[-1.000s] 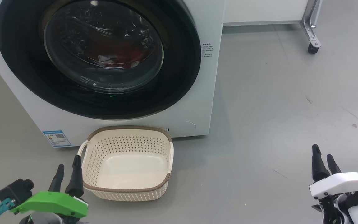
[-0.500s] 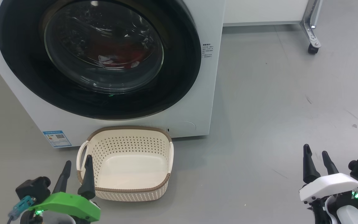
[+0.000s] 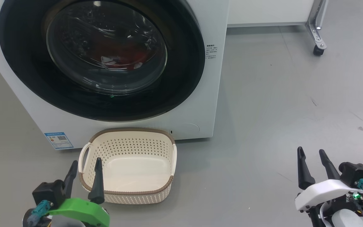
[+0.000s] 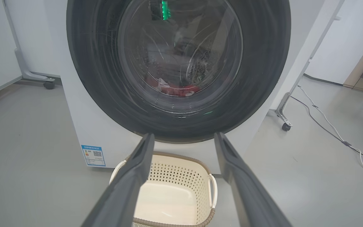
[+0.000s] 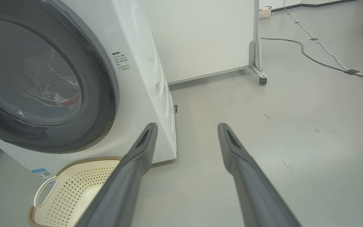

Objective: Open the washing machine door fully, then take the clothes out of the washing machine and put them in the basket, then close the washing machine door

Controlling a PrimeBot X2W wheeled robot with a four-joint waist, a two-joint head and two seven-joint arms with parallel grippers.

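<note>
The white washing machine (image 3: 200, 104) stands ahead with its black-rimmed glass door (image 3: 181, 78) shut flat against the front. Red clothes (image 3: 128, 61) show dimly through the glass; they are also red behind the door (image 4: 175, 90) in the left wrist view. The cream basket (image 3: 128, 194) sits empty on the floor just below the door. My left gripper (image 3: 85, 164) is open at the basket's left near corner, holding nothing. My right gripper (image 3: 310, 153) is open over bare floor far right of the basket. The door (image 5: 106, 104) and basket (image 5: 74, 186) lie left of the right fingers (image 5: 137, 167).
A white panel on a metal leg with a caster (image 3: 318, 50) stands behind the machine at the right. Cables (image 5: 326, 53) trail across the grey floor farther right. A blue label (image 3: 58, 140) marks the machine's lower left front.
Both grippers have shifted: the left one to the right, now in front of the basket's left corner, and the right one leftward. Both wrists have turned. Door and basket are unmoved.
</note>
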